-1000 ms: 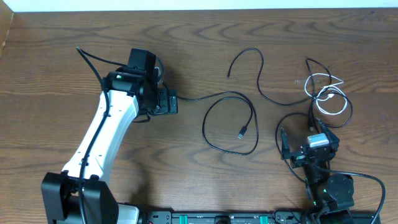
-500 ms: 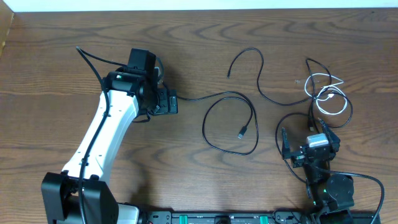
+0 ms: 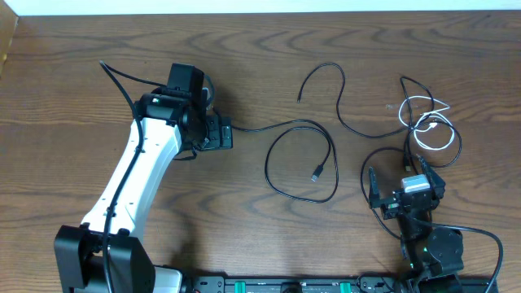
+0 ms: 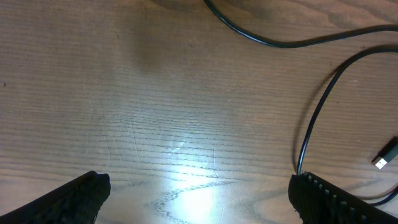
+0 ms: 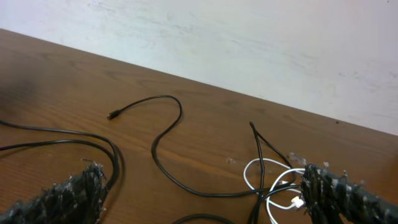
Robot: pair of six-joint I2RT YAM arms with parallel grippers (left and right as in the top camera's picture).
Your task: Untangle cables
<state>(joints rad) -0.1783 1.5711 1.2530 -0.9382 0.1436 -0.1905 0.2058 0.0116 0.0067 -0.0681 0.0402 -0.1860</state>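
A black cable (image 3: 301, 124) runs right from beside my left gripper (image 3: 226, 133) and curls into a loop ending in a small plug (image 3: 317, 173). A second black cable (image 3: 340, 94) snakes toward the right, where it crosses a white cable (image 3: 426, 104) and more black strands in a tangle (image 3: 423, 130). In the left wrist view the left gripper (image 4: 199, 199) is open over bare wood, with the looped cable (image 4: 311, 130) by its right finger. My right gripper (image 3: 405, 187) sits open just below the tangle. In the right wrist view the right gripper (image 5: 205, 199) frames the white cable (image 5: 273, 180) and black cable (image 5: 168, 124).
The wooden table (image 3: 260, 49) ends at a pale wall along the far edge. The left arm's own thick black cord (image 3: 122, 77) arcs over the table at the left. The arm bases stand at the near edge.
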